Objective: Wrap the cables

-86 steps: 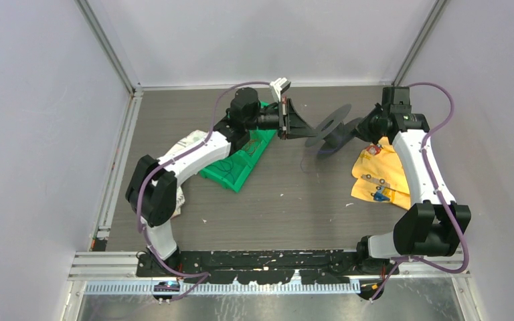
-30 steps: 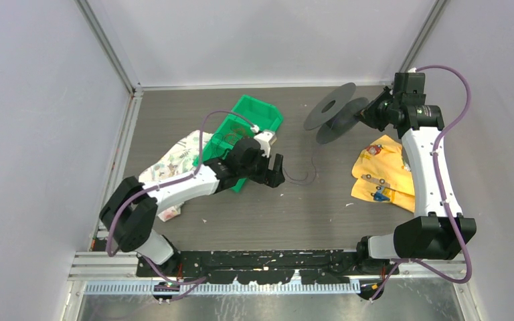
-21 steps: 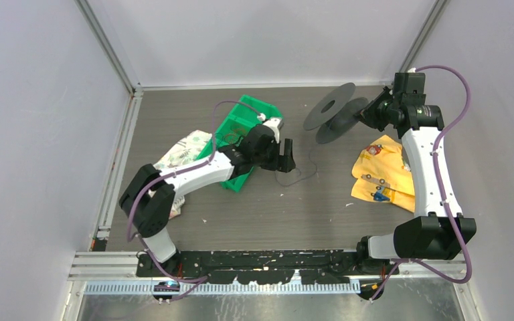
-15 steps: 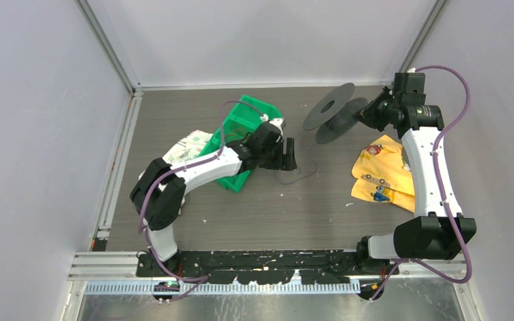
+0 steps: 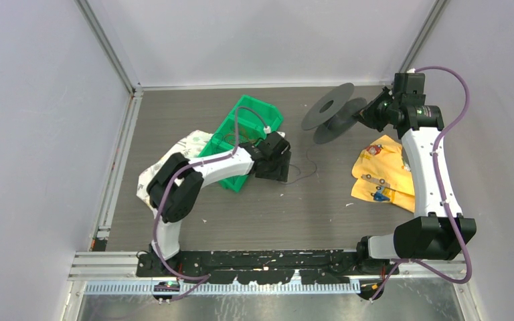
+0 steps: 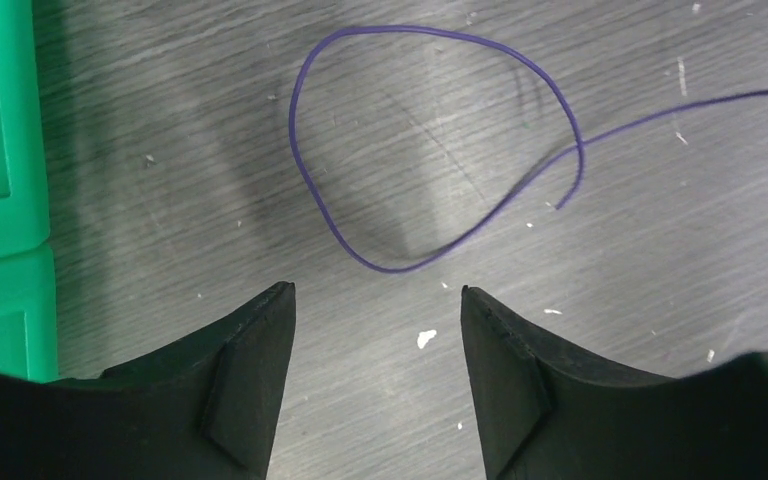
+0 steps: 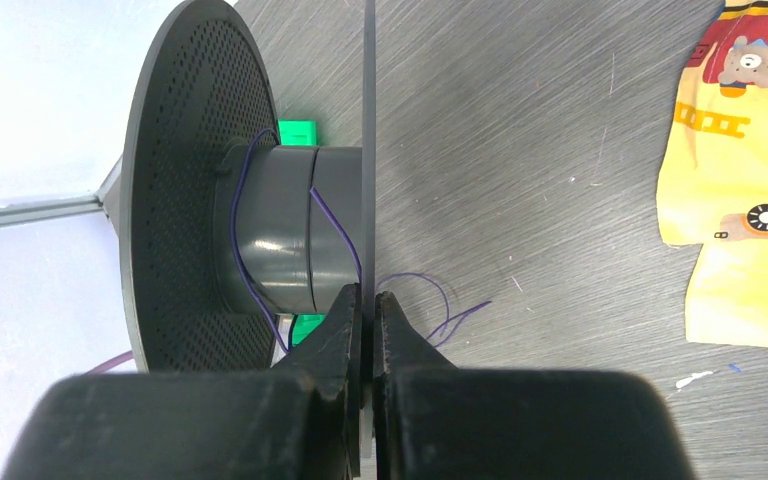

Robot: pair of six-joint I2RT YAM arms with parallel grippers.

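A thin dark purple cable (image 6: 400,269) lies in a loose loop on the table, its far end running toward the black two-flanged spool (image 5: 334,114). My left gripper (image 6: 378,290) hangs open just short of the loop's near bend, nothing between its fingers; in the top view it (image 5: 278,167) points down beside the cable (image 5: 307,164). My right gripper (image 7: 368,297) is shut on the edge of the spool's near flange (image 7: 368,120) and holds the spool tilted above the table at the back right. A few turns of cable (image 7: 332,228) cross the grey hub.
A green bin (image 5: 241,144) lies just left of my left gripper, with a patterned cloth (image 5: 181,150) beyond it. A yellow printed cloth (image 5: 381,174) lies under my right arm. Grey walls close the table on three sides.
My left arm has swung from beside the spool down to the cable loop, turned its gripper downward and opened its jaws. The right arm and the spool have stayed still over the last second.
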